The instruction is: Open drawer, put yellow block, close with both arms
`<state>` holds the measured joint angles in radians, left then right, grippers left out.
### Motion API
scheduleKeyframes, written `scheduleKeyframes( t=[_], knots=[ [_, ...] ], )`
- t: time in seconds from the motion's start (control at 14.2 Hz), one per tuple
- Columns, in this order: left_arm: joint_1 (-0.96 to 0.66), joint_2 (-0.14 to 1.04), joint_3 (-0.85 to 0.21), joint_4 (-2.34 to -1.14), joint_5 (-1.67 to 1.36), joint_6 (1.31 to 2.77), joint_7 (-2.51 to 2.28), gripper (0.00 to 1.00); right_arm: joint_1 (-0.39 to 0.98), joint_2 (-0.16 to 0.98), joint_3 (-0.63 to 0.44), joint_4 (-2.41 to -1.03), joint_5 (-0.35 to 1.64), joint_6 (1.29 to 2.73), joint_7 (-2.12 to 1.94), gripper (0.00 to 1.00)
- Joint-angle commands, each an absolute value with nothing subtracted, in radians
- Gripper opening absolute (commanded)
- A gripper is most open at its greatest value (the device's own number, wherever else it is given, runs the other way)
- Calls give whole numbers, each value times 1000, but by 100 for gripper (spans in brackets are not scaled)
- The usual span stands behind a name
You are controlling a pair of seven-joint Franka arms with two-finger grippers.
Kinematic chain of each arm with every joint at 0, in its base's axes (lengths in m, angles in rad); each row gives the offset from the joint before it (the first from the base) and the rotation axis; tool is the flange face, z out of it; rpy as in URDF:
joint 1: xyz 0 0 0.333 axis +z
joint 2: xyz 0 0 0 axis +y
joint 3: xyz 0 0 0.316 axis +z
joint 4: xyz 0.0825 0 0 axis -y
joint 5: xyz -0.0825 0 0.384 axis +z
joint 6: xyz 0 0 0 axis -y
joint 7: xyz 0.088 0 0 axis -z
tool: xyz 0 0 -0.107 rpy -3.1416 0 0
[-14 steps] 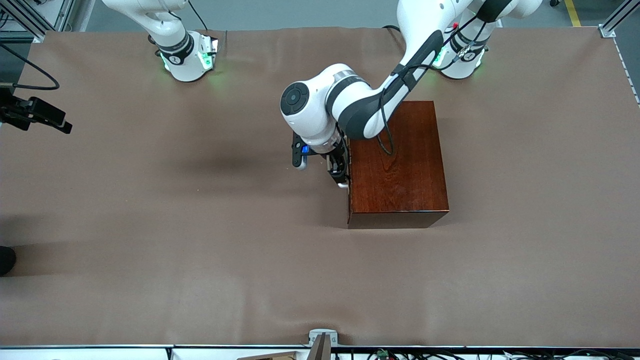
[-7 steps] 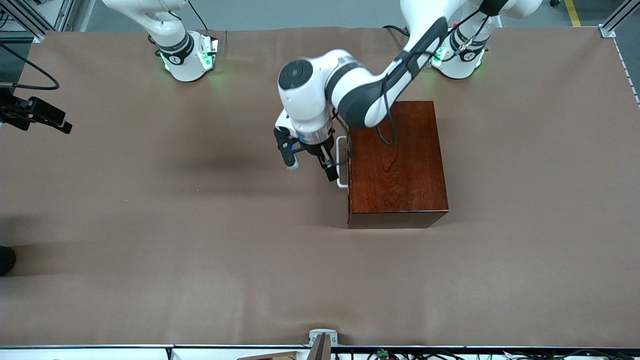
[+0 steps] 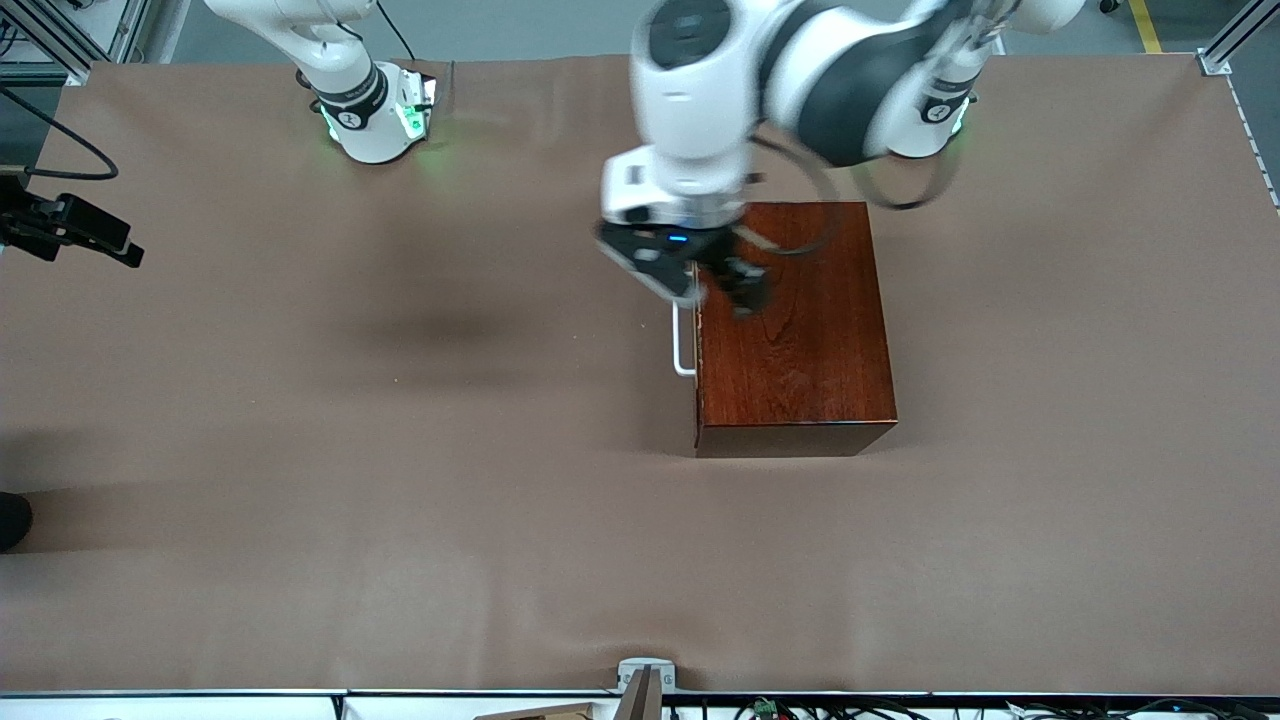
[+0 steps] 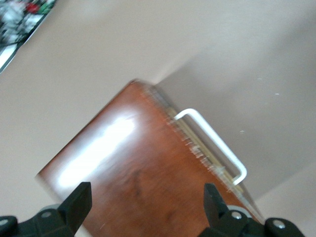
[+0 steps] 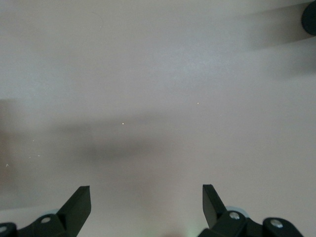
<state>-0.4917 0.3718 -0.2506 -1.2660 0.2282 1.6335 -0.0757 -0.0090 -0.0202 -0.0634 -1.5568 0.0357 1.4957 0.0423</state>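
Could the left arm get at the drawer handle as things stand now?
Probably yes. The left gripper hangs open over the box's top edge, well above the handle, which sticks out bare from the shut drawer with nothing on it. The right gripper, also open, waits over bare table.

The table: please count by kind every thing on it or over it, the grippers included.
Wooden boxes: 1, the box with its drawer shut.
White handles: 1.
Grippers: 2, the left gripper over the box, the right gripper over bare table.
Yellow blocks: 0 in view.
Total: 4.
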Motion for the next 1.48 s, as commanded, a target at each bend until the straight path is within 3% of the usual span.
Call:
scheduleKeyframes(
  t=[0.0,0.42,0.85,1.2,1.41],
  knots=[
    [-329,253,-262,-1311,178,1533,-84,100,-17,-35,-58,-1560,41,1488,55,100],
    [-46,158,-264,-1313,100,1456,-69,100,-17,-37,-58,-1560,41,1485,54,100],
    [73,123,-259,-1318,80,1405,-83,100,-17,-37,-58,-1559,38,1483,55,100],
    [5,58,-76,-1406,14,1459,-86,100,-17,-35,-58,-1559,38,1486,55,100],
    [-11,-17,-49,-1524,11,1529,-84,100,-17,-37,-60,-1559,37,1486,55,100]
  ],
)
